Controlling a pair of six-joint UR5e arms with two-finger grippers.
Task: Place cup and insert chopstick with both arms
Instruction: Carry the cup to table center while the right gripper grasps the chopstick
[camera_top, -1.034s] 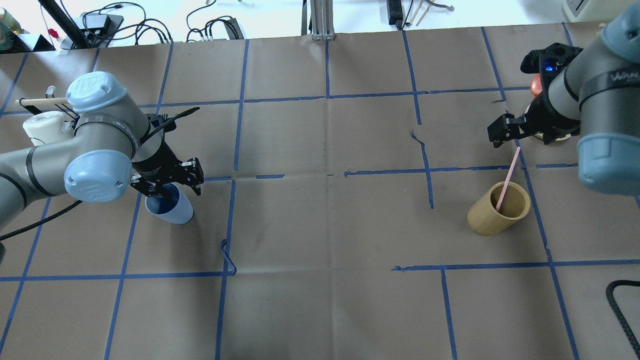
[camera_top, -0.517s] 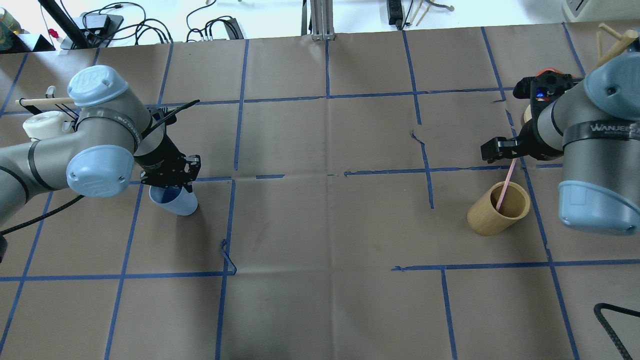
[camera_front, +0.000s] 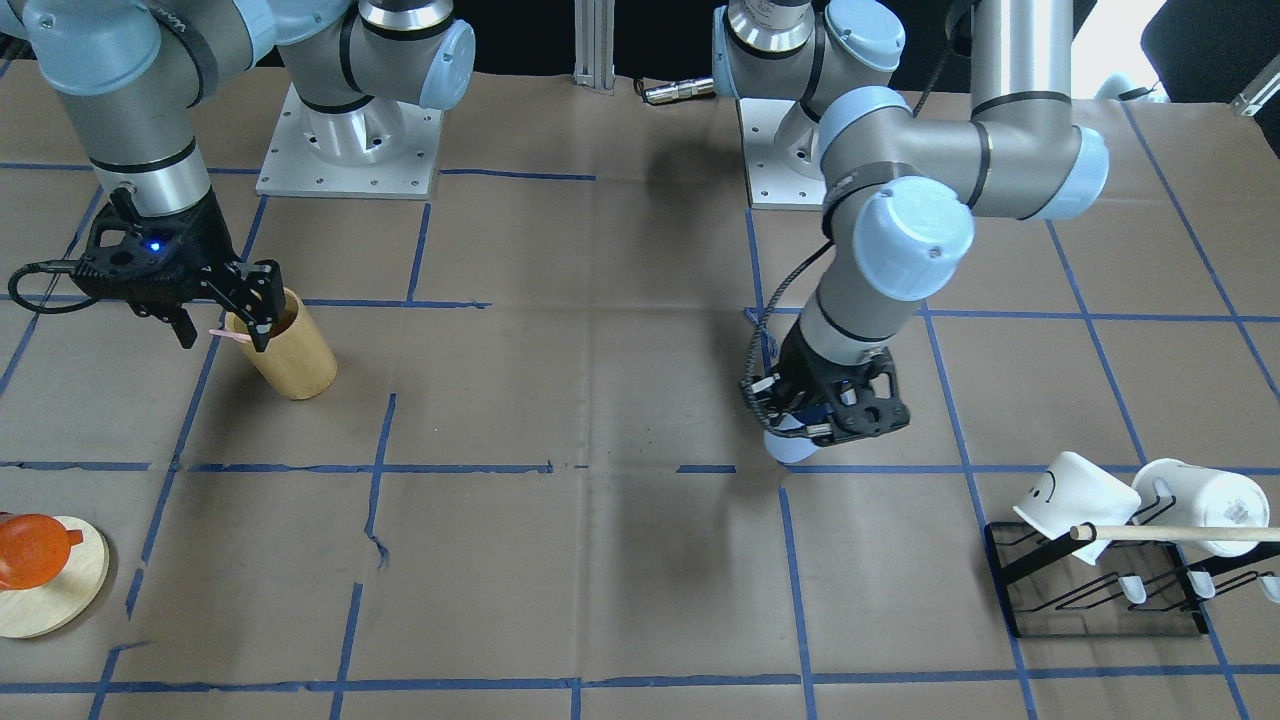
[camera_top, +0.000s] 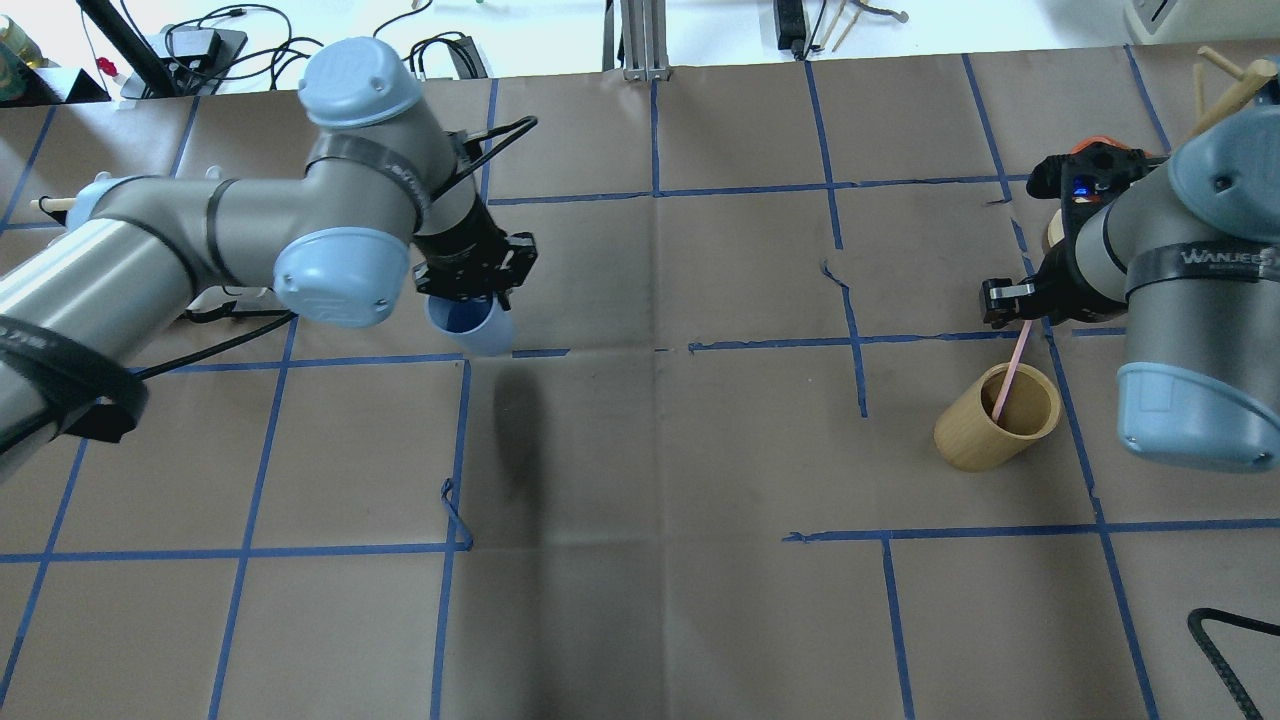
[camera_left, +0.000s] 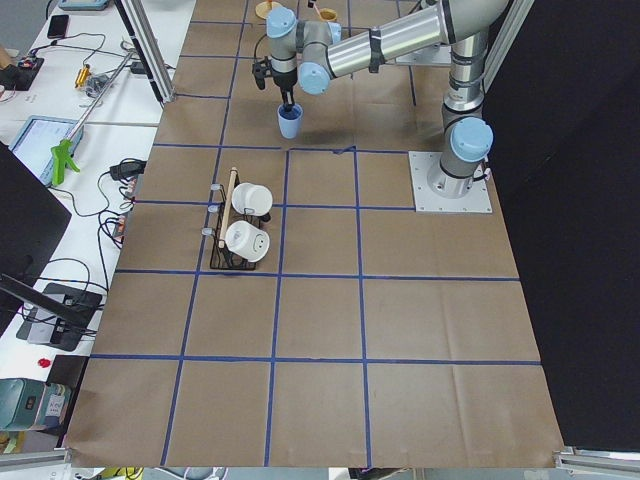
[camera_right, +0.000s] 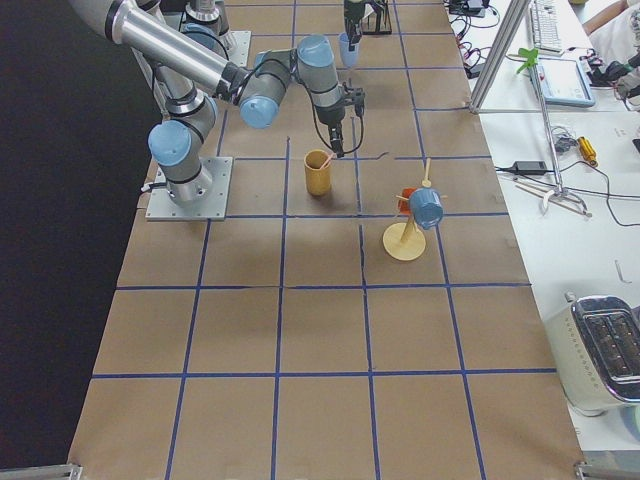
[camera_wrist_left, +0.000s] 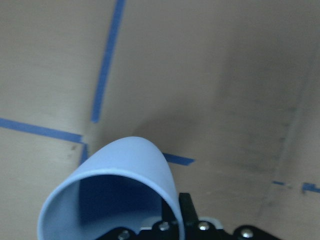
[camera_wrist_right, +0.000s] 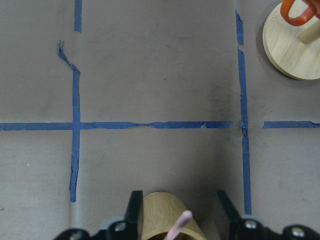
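My left gripper (camera_top: 470, 292) pinches the cup (camera_top: 480, 330) by its rim, clear of the table (camera_top: 700, 450) and not yet placed, while my right gripper (camera_front: 225, 340) stands open astride the chopstick (camera_top: 1012, 365) leaning in the wooden holder (camera_top: 985, 440), so gripping, placing and inserting all remain.

The cup (camera_top: 475, 328), a small light blue tumbler, is hanging mouth up from the left gripper (camera_top: 468, 296), which is pinching its rim and holding it clear of the table (camera_top: 650, 450). The chopstick (camera_top: 1008, 372), thin and pale pink, is leaning in the wooden cup (camera_top: 975, 440). Its upper end is sitting between the spread fingers of the right gripper (camera_top: 1016, 312), touching neither.
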